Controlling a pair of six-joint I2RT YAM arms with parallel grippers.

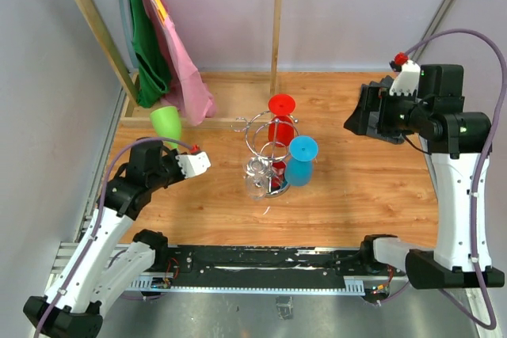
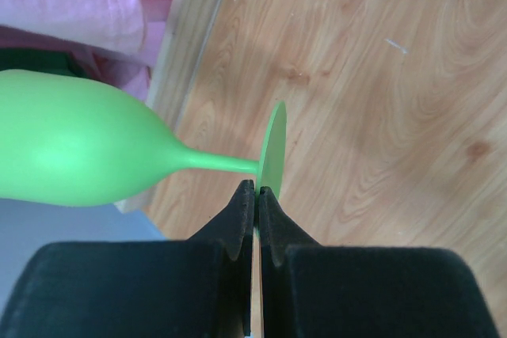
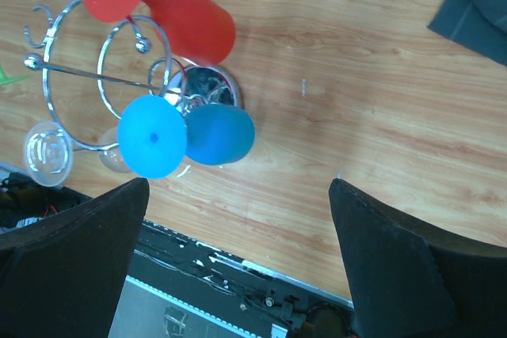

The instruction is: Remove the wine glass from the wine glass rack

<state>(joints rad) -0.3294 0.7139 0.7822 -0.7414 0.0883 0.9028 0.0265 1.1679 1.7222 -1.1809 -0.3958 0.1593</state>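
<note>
I hold left jaws clamped on green glass (image 2: pixel 79 148) foot, clear of rack (image 3: pixel 207 89); right jaws apart. Next, I judge: pass glass to right jaws

Left claw (image 2: pixel 255 190) pinches green wine glass (image 2: pixel 79 148) by its foot

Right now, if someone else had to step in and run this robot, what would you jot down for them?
Left fingers: shut on the foot of the green wine glass, held sideways beside the wooden rail's base, well away from the rack.
Right fingers: open, empty, held up to the right of the rack.
Wine glass rack: mid-table, with the red glass, blue glass and clear glass on it.
Done: green glass is off the rack.
Left: probably handing it over to the right fingers.
</note>
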